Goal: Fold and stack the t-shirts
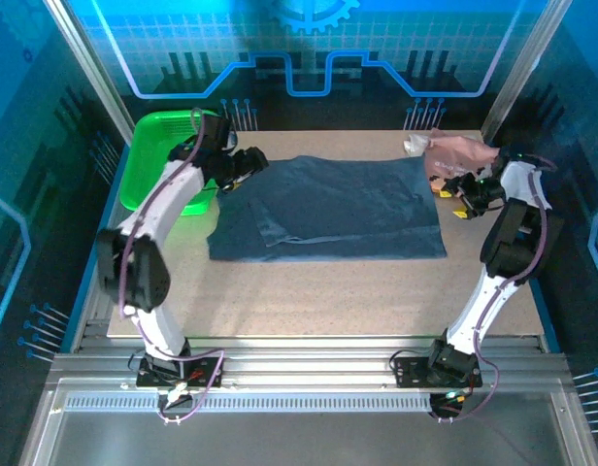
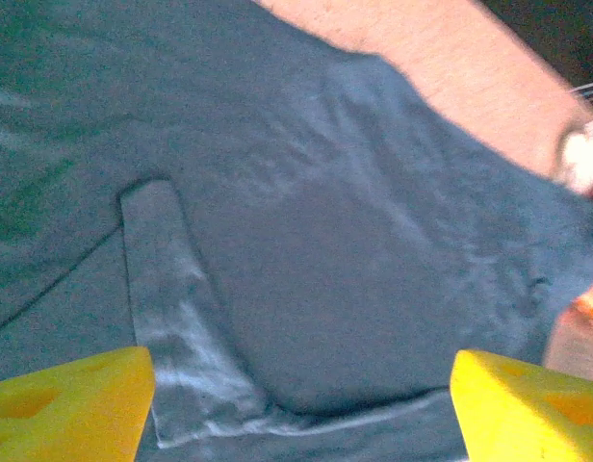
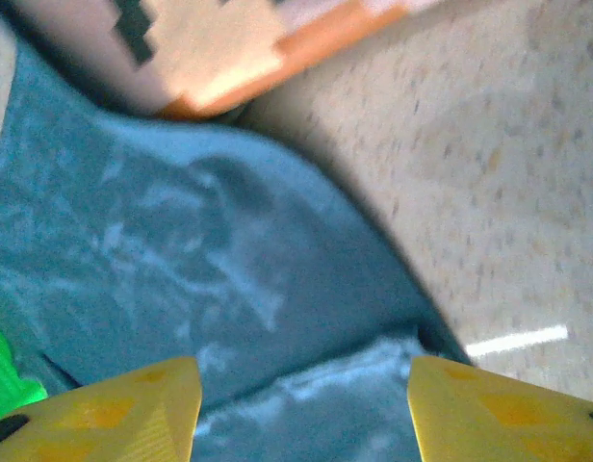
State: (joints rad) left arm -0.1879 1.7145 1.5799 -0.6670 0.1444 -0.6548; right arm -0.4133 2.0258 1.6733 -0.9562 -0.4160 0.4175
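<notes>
top: blue shirt point(image 1: 328, 209) flat on the table point(image 1: 328, 301), pink shirt point(image 1: 459, 153) bunched far right; left gripper over blue's far left corner, right gripper beside its right edge. wrist cams: both spread apart, holding nothing. i'd pinch both corners evenly before folding.

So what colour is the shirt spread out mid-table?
The t-shirt is plain dark slate-blue, clearest in the top external view.

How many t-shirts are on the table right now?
2. A slate-blue cloth t-shirt lies spread flat mid-table; a dusty pink cloth t-shirt sits crumpled at the far right corner. More could be hidden inside the green plastic basket.
</notes>
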